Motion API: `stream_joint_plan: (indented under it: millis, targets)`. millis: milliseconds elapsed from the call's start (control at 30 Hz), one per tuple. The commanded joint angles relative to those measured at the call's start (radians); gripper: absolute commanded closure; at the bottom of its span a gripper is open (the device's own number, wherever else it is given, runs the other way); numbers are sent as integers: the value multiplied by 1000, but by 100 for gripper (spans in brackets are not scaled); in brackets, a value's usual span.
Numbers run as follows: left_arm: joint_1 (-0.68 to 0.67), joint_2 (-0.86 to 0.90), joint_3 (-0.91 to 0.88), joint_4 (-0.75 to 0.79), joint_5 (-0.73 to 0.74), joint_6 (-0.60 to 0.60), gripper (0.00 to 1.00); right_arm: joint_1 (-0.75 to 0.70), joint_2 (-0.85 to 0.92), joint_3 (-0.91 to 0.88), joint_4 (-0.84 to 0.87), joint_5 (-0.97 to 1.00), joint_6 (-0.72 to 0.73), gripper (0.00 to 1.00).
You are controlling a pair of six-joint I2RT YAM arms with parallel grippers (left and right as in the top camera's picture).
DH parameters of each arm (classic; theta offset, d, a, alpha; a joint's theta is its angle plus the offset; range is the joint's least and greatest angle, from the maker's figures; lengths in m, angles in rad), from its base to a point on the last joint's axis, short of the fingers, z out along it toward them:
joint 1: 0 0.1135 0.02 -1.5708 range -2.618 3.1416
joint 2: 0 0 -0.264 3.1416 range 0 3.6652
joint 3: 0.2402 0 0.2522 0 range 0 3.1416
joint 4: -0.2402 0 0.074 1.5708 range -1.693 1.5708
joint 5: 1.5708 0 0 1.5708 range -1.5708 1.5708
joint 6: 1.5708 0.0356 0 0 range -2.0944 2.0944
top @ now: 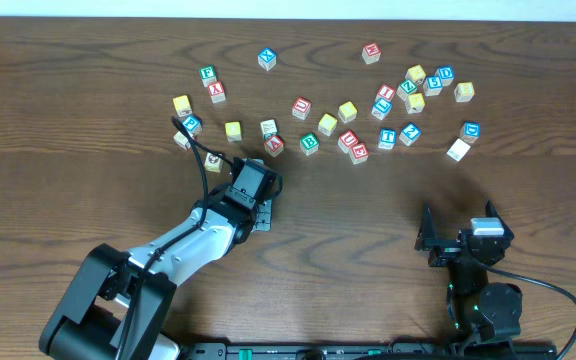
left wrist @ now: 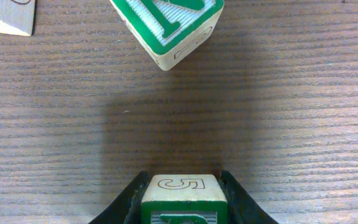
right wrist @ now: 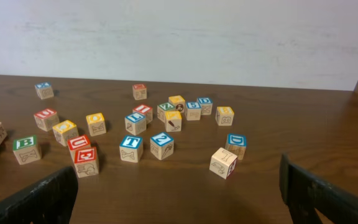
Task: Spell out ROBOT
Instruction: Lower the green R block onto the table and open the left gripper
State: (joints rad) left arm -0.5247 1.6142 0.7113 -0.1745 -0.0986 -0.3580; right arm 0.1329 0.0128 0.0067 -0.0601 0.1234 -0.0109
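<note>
Holding a green-lettered block (left wrist: 182,193) pinched between its jaws, our left gripper (top: 252,182) hangs over the table (left wrist: 48,130), near a neighbouring block (left wrist: 169,25). We judge a hasty move could nudge that neighbour or land ours crooked. Further right, loose blocks (top: 388,105) lie scattered, and our right gripper (right wrist: 179,194) sits spread wide, empty.

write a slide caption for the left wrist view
Left gripper clamped on a green block marked 5, with another green-lettered block lying ahead on the wooden table.
</note>
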Motion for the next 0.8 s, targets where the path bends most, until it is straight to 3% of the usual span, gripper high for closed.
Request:
stream_joint_plan:
  millis: [0,67,433,600,767]
  targets:
    - [0,29,-5,-6,-8,17,78,-8,-1,-1,-4,-2,10,1]
    - [0,29,-5,-6,-8,17,69,-8,-1,-1,-3,-2,10,1]
    - [0,28,-5,-6,-8,17,62,-8,-1,-1,-4,-2,10,1]
    - [0,27,-5,-6,-8,17,52,-8,-1,-1,-4,-2,10,1]
    - [0,13,-5,-6,-8,17,51,-8,-1,-1,-3,-2,10,1]
